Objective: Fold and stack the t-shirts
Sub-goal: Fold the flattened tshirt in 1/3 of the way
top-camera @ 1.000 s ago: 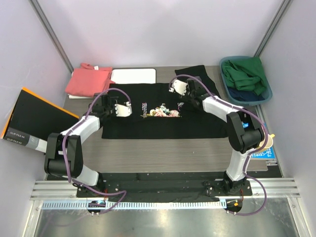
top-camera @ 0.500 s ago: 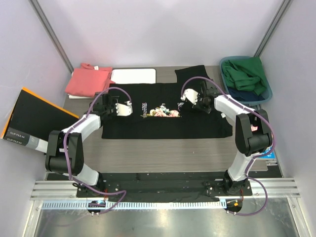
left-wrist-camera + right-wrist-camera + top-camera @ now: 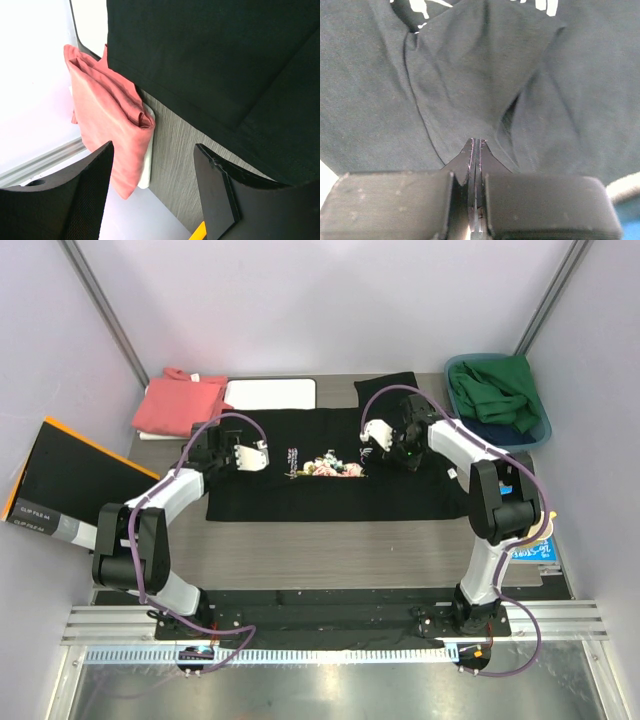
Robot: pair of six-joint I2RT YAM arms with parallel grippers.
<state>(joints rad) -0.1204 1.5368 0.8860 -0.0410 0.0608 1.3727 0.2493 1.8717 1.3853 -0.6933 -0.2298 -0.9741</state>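
Right claw (image 3: 475, 144) is pinched shut on a raised fold of the black flower-print t-shirt (image 3: 330, 490), which lies spread on the desk (image 3: 330, 550), probably to draw that side inward for a fold. A second ago it sat nearer the shirt's far edge. Left claw (image 3: 154, 150) hovers partly open and empty over the other end, barely shifted, near the folded salmon-pink t-shirt (image 3: 110, 120).

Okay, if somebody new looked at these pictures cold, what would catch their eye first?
The black t-shirt with a pink-and-white flower print lies spread flat across the middle of the table, with the right pincer shut on a raised pinch of its cloth. The left pincer hangs open by its left edge, near the folded salmon-pink t-shirt in the far left corner.
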